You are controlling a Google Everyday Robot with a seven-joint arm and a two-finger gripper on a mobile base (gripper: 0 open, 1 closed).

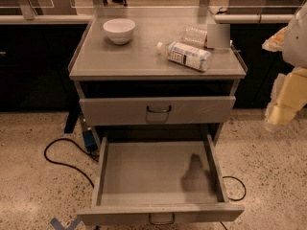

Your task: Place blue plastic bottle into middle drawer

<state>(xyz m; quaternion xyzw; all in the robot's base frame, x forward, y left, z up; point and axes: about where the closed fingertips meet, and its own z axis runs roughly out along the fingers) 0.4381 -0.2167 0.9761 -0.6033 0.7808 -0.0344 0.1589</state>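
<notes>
The blue plastic bottle (184,55) lies on its side on the right part of the cabinet top (134,61), white cap pointing left. The middle drawer (144,171) is pulled fully open below, and nothing lies inside it; its dark loop handle shows at the front edge. My gripper (277,119) hangs at the right edge of the view, beside the cabinet and higher than its top. It is well to the right of and above the bottle, and it holds nothing that I can see.
A white bowl (119,30) stands at the back left of the top. A clear ribbed bottle (194,34), partly hidden by a grey patch in the picture, sits behind the blue bottle. The upper drawer (158,110) is shut. A black cable (62,157) lies on the floor at the left.
</notes>
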